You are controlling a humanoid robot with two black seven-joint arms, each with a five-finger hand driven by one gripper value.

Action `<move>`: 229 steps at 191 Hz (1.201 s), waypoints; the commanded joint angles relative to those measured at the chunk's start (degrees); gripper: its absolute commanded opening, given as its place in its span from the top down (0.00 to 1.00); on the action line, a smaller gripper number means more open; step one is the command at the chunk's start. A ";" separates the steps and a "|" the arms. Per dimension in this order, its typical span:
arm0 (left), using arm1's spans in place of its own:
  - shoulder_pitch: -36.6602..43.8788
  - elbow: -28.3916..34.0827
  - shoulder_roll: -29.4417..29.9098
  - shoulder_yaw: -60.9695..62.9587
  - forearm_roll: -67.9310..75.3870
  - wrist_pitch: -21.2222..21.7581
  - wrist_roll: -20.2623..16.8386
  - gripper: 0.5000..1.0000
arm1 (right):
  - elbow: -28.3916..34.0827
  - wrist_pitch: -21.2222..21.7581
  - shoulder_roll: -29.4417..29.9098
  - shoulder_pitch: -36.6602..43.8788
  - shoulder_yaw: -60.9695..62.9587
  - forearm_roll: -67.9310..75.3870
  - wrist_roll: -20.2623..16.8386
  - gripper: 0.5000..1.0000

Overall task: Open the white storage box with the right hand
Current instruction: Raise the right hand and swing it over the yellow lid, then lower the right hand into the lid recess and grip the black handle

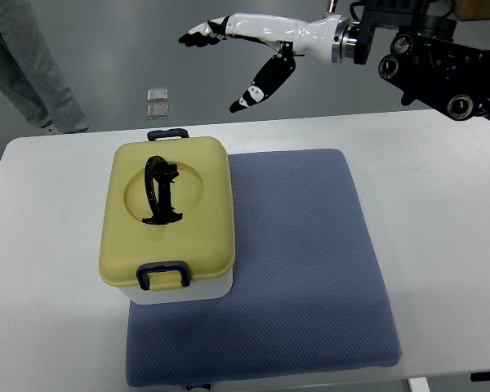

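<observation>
My right hand (233, 49) hangs in the air beyond the far edge of the surface (441, 204), fingers spread and thumb hanging down, holding nothing. My left arm is nowhere in view.

The white storage box (167, 220) sits on the left part of a blue-grey mat (310, 269), its near-left corner overhanging onto the bare top. Its lid (196, 212) is pale yellow with a round recess, and a black carry handle (159, 190) stands up in that recess. Dark blue pieces sit on the box – one at the near end (163, 274), one at the far end (167, 133).

I judge it to be rigid plastic, light and probably smooth enough to slide on the mat if I pull sideways. So the black handle looks like the place to take hold first – grip it, then lift the lid by it.

I can read no brand, label or writing on the box.
</observation>
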 commanded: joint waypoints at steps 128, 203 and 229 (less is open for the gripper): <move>0.00 0.00 0.00 0.00 0.00 0.01 0.00 0.00 | 8.15 7.05 11.03 14.67 -10.26 -20.20 3.82 0.23; 0.00 0.00 0.00 0.00 0.00 -0.08 0.00 0.00 | 8.15 5.29 13.94 14.05 -10.53 -27.94 3.82 0.28; 0.00 0.00 0.00 0.00 0.00 -0.08 0.00 0.00 | 8.15 5.21 14.02 13.96 -11.23 -28.64 3.82 0.28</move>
